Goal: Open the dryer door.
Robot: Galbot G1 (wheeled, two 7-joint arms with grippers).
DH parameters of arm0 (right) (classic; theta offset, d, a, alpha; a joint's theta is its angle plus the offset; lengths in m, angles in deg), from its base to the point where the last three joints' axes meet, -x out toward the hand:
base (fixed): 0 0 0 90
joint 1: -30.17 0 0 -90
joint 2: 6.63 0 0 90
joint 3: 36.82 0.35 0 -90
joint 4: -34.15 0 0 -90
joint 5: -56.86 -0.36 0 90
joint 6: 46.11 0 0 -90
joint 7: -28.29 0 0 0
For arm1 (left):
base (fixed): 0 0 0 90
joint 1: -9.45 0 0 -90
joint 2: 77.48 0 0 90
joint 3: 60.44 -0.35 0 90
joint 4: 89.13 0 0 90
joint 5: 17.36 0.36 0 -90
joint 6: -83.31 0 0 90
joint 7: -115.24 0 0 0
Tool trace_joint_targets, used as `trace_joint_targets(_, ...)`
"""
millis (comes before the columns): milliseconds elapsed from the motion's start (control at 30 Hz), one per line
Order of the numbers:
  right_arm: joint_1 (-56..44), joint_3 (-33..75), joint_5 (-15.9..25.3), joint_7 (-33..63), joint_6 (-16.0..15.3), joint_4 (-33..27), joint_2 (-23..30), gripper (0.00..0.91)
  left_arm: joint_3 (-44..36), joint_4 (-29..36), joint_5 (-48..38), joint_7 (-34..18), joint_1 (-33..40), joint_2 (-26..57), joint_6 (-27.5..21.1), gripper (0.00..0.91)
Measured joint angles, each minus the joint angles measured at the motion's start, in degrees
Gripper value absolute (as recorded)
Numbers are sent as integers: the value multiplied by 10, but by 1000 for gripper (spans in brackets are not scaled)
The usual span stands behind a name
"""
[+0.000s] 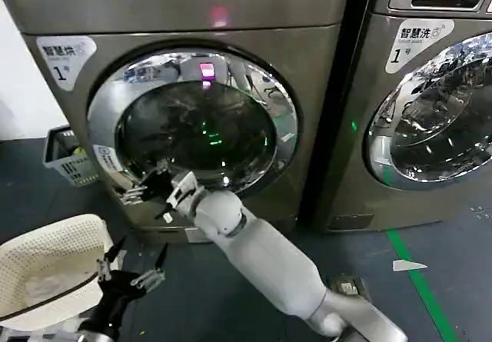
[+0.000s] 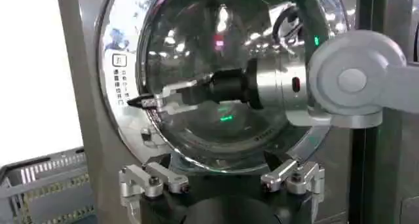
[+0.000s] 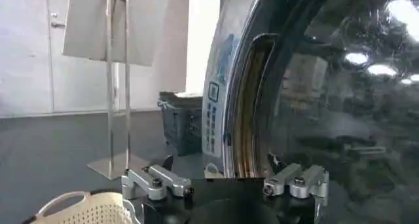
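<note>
My left gripper [image 1: 131,271] sits low and nearest, jaws spread open, holding nothing, beside a white basket [image 1: 46,277]. My right arm reaches across to the dryer door [image 1: 192,123], right gripper [image 1: 146,186] at the door's lower-left chrome ring near the small white sticker [image 1: 106,157]. Its jaws are parted at the ring's edge; can't tell if they touch it. Door is round, faces me, looks flush with the dryer front [image 1: 307,58]. Neighbouring machine [image 1: 430,104] stands right.
</note>
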Motion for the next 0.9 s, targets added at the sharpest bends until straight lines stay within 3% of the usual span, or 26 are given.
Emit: trace_joint_targets(900, 52, -41, -19, -19, 16, -63, 9, 907, 4, 18, 3, -1, -5, -10, 2, 907)
